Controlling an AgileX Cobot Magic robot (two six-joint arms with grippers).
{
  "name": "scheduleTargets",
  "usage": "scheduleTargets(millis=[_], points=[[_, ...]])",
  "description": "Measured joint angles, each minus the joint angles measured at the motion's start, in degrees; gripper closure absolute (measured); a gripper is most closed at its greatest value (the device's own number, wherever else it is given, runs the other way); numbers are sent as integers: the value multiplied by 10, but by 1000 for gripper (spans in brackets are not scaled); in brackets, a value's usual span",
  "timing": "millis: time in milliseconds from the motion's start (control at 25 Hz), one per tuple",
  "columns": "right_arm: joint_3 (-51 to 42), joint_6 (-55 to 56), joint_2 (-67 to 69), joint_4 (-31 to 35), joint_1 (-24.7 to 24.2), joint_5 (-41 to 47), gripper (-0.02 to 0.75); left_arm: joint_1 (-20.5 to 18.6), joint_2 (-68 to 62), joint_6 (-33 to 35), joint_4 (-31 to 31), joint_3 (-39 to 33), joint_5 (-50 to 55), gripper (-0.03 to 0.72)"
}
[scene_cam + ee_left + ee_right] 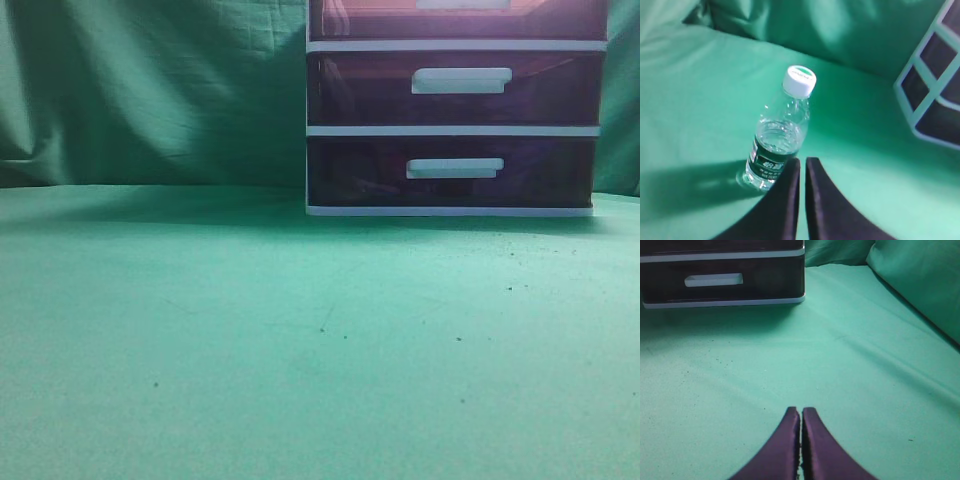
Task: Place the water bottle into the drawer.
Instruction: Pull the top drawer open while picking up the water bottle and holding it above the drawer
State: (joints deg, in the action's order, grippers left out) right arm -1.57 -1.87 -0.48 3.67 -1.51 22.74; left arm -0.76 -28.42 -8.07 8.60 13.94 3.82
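Clear water bottle [781,140] stands part-full on green cloth [700,110]; both arms' fingers [790,185] [790,435] are clenched empty.

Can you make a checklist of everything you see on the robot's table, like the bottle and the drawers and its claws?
Surface: green cloth, a few dark specks.
Water bottle: upright on the cloth, white cap on, partly filled; seen only in the left wrist view.
Drawer: top one, mostly cut off by the frame edge; cannot tell if open.
Lower drawers: both look shut.
Clutter: nothing seen.
Left gripper: fingers together, empty, just in front of the bottle.
Right gripper: fingers together, empty, above bare cloth.
Cables: nothing seen.
Surroundings: green cloth backdrop.
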Motion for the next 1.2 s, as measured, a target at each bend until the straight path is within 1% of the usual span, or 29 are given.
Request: scheduleTargets(millis=[120, 320, 400, 440, 520, 600, 640, 680, 760, 1040, 1200], points=[[0, 0, 0, 0, 0, 0, 738, 12, -55, 0, -1, 1, -53, 688], [0, 0, 0, 0, 0, 0, 738, 14, -140, 1, -6, 1, -143, 688], [0, 0, 0, 0, 0, 0, 738, 14, -180, 1, -47, 2, -176, 590], [0, 0, 0, 0, 0, 0, 738, 14, -202, 0, -78, 2, -193, 512], [0, 0, 0, 0, 0, 0, 738, 16, -244, -9, -120, 3, -221, 301], [0, 0, 0, 0, 0, 0, 738, 16, -281, -13, -125, 6, -242, 118], [0, 0, 0, 0, 0, 0, 738, 16, -301, -15, -115, 8, -248, 67], [0, 0, 0, 0, 0, 0, 738, 16, -318, -16, -103, 12, -251, 42], [0, 0, 0, 0, 0, 0, 738, 16, -359, -16, -79, 21, -264, 51], [0, 0, 0, 0, 0, 0, 738, 16, -499, 0, -48, 75, -315, 51], [0, 0, 0, 0, 0, 0, 738, 16, -572, 19, -31, 100, -373, 51]])
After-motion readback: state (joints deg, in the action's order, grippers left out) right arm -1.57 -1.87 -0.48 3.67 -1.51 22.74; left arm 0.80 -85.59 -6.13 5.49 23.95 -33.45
